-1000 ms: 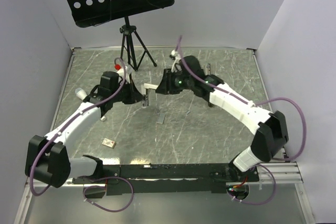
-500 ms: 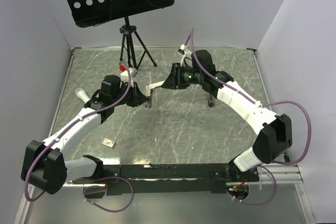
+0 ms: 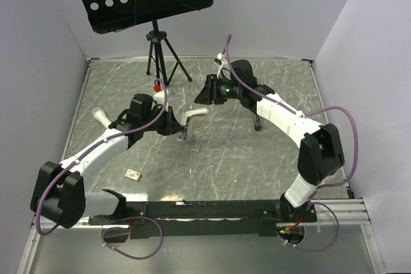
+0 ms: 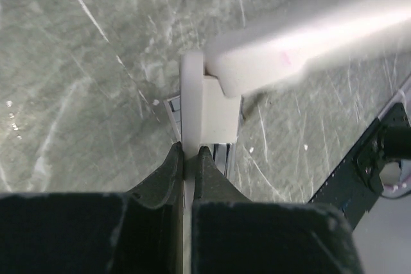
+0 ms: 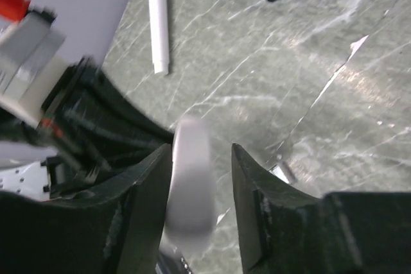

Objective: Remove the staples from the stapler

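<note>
My left claw (image 4: 186, 158) is clamped shut on the back end of the stapler (image 4: 217, 110) and seems to hold it clear of the table (image 3: 276, 158). My right claw (image 5: 198, 153) has its jaws apart, clear of the pale top arm, so I judge it grips nothing. Just ahead of the left claw, the top arm angles away from the base.

I expect the stapler to be light, rigid and smooth, and apt to twist at the hinge, so I would take it by its flat sides near there. The staples (image 3: 197, 145) I take to be the small grey strip on the table just below both claws: tiny, brittle and hard to pinch.

I can read no brand or writing, only a faint pink smudge on the top arm.
</note>
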Robot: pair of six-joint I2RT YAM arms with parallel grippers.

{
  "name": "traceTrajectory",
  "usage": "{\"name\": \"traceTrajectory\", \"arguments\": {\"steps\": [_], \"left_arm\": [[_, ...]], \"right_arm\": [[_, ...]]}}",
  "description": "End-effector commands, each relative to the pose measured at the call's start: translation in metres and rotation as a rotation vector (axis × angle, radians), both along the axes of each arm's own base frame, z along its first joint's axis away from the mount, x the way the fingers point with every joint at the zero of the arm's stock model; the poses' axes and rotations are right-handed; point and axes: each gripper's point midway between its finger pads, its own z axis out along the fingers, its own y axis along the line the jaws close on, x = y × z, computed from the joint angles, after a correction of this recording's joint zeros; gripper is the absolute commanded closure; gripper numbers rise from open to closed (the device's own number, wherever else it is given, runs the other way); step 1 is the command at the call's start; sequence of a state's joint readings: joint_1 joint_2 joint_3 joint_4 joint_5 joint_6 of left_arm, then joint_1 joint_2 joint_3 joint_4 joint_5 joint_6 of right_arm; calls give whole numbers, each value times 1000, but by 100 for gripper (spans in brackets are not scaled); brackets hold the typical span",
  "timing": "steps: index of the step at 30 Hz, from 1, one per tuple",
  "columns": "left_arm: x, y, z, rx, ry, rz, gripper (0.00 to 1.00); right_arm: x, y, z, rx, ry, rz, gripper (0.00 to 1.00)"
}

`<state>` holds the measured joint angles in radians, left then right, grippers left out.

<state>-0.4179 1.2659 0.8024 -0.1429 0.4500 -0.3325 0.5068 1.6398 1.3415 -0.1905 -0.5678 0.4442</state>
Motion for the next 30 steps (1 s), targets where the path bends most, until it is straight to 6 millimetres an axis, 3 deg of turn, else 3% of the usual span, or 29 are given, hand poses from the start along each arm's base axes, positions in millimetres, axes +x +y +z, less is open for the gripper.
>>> {"name": "traceTrajectory", "arguments": {"steps": [1,4,6,10,16,19,23,27,30], "left_arm": [[-6,-18,30,-76,-97,-123,99],[-6,-18,30,-79,-92,-116,99],[-4,-18,30,-76,-83,-107,99],[0,-14,25,-54,-50,-68,99],[2,-12,27,-59,-33,-23,99],[4,-10,26,-49,-2,3,99],[7,-9,25,-35,27,27,99],[10,-6,25,-21,38,46,99],[10,-5,28,-27,33,57,99]], "right_arm": [[32,5,15,61,-92,-55,48],[36,7,5,101,-59,-90,48],[37,10,9,137,-62,-102,47],[37,3,10,117,-72,-141,35],[30,-24,36,69,-153,-236,27],[12,-47,57,44,-185,-297,27],[-14,-58,65,36,-208,-305,27],[-44,-44,59,47,-176,-207,30],[-67,-23,47,47,-135,-110,40]]}}
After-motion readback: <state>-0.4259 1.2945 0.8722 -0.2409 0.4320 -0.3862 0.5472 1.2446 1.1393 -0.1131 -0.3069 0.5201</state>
